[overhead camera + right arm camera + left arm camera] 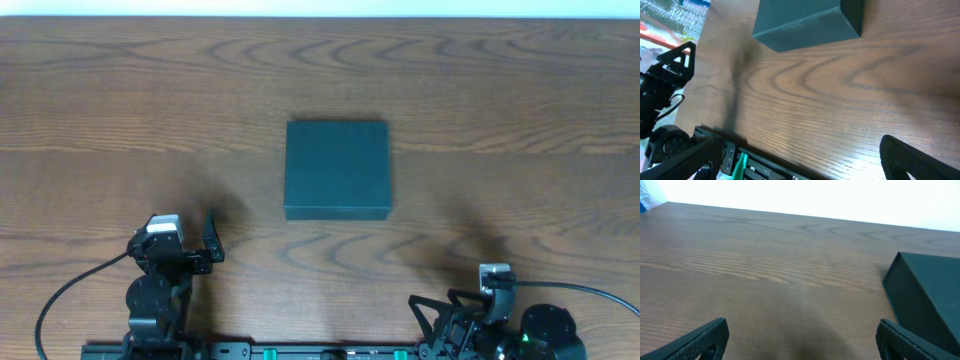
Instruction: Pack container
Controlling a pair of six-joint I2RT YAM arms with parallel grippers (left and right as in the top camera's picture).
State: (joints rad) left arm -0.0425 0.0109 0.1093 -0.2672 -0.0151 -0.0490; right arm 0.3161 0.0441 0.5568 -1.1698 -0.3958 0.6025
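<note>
The container (336, 168) is a matte dark square shallow box, lid shut, lying flat at the middle of the wooden table. It also shows at the right edge of the left wrist view (927, 300) and at the top of the right wrist view (805, 20). My left gripper (190, 235) is open and empty near the front left, well short of the box; its fingers frame bare wood (802, 332). My right gripper (450, 305) is open and empty at the front right edge (800, 155). No snack packets are in view.
The table's wood surface (120, 120) extends all round the box. The arm mounting rail (320, 350) runs along the front edge. The left arm (665, 75) shows at the left of the right wrist view.
</note>
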